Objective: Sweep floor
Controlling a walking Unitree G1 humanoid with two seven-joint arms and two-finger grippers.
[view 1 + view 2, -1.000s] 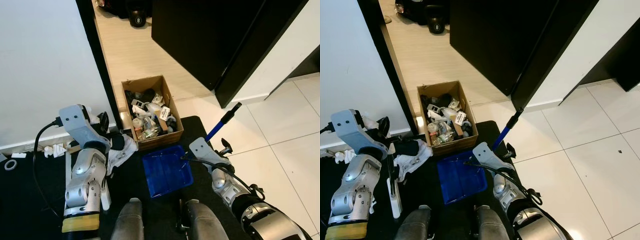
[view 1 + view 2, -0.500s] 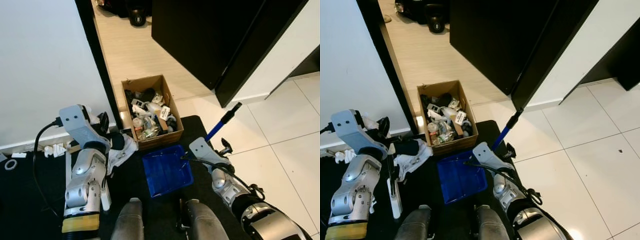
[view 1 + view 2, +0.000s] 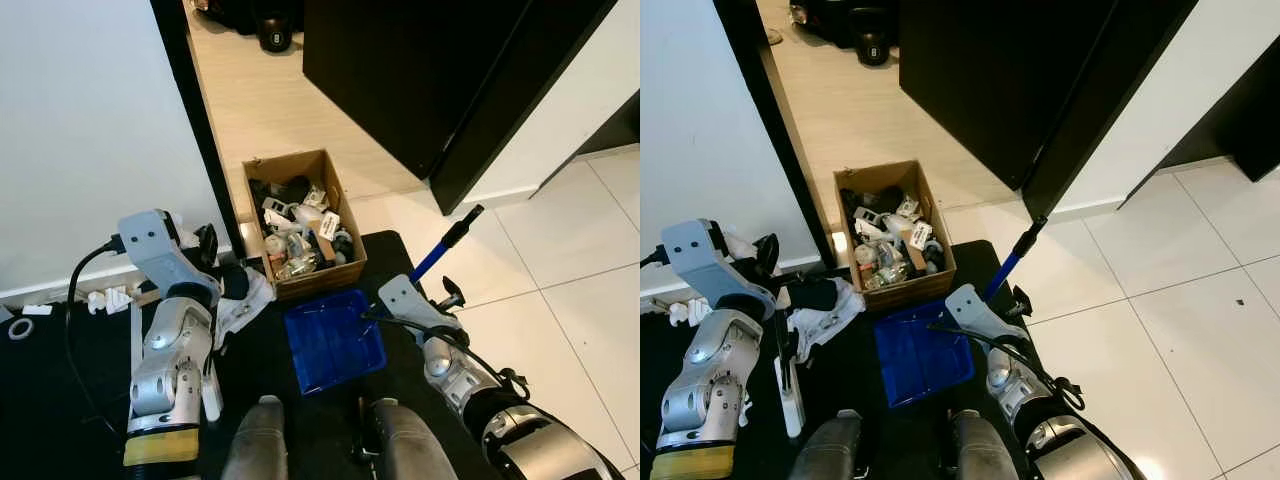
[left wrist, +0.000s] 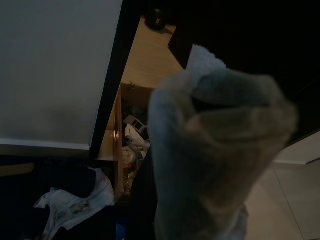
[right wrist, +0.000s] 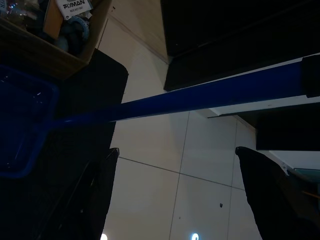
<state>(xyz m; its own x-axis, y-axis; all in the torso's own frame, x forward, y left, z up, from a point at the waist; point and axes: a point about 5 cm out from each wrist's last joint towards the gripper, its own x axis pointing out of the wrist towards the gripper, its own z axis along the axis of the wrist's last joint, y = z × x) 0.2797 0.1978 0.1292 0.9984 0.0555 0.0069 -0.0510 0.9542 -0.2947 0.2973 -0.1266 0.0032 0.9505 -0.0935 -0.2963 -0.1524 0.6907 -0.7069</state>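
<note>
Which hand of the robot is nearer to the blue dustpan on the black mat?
The right hand. It is just beside the blue dustpan, open, the blue handle beyond its fingertips. The left hand is farther, across the mat, holding a white cloth.

A blue dustpan (image 5: pixel 22 125) lies on a black mat (image 5: pixel 65 170), its long blue handle (image 5: pixel 200 95) running beyond the tips of the two black fingers (image 5: pixel 272 192) of the right gripper (image 5: pixel 175 187), which stand wide apart and do not touch it. Just beside the pan stands a cardboard box (image 5: pixel 55 45) of clutter, a white label (image 5: pixel 74 6) readable among the contents. Past the mat's edge lies a floor of pale tiles (image 5: pixel 165 180), meeting light wood flooring (image 5: pixel 137 25). A dark open door and its frame rise behind the handle, beside a white skirting (image 5: pixel 260 102).
</note>
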